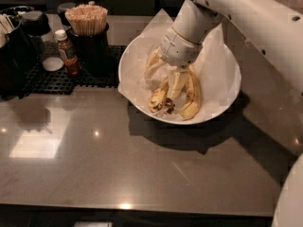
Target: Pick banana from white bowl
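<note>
Gripper point(174, 90) down inside white bowl point(208, 118), upper banana point(158, 102) hidden behind it, arm point(265, 27) cropped at right edge, black container point(10, 56) cropped at left.

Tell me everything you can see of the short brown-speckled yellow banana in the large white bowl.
The short brown-speckled yellow banana lies slanted in the large round white bowl, on its crinkled white paper lining, left of a longer, cleaner yellow banana. Its peel looks soft and blotched, with a dark mushy end pointing toward the bowl's near rim. The robot's gripper reaches down into the bowl right beside its upper part; whether they touch cannot be told.
</note>
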`<state>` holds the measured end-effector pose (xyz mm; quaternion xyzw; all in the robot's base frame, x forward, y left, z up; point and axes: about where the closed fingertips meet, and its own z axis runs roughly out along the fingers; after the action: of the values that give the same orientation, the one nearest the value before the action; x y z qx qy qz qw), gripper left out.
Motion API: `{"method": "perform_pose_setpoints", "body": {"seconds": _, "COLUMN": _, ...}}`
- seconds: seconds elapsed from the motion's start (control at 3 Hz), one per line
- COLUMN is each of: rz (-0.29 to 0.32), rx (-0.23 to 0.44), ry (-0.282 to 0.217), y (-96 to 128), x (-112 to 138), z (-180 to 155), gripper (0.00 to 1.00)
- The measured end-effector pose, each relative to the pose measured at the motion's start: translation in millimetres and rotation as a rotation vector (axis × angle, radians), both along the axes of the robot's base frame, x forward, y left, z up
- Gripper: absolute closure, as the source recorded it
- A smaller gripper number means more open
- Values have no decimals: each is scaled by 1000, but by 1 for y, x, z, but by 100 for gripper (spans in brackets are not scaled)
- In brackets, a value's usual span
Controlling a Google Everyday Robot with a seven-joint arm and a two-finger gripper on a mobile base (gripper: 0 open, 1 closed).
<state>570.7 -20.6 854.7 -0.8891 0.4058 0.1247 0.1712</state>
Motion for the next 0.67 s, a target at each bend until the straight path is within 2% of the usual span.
{"method": "perform_pose_setpoints", "body": {"seconds": 0.67, "rz": -43, "rx": 9, "ry": 8, "y": -10, "x": 0, "z": -6, "gripper": 40}}
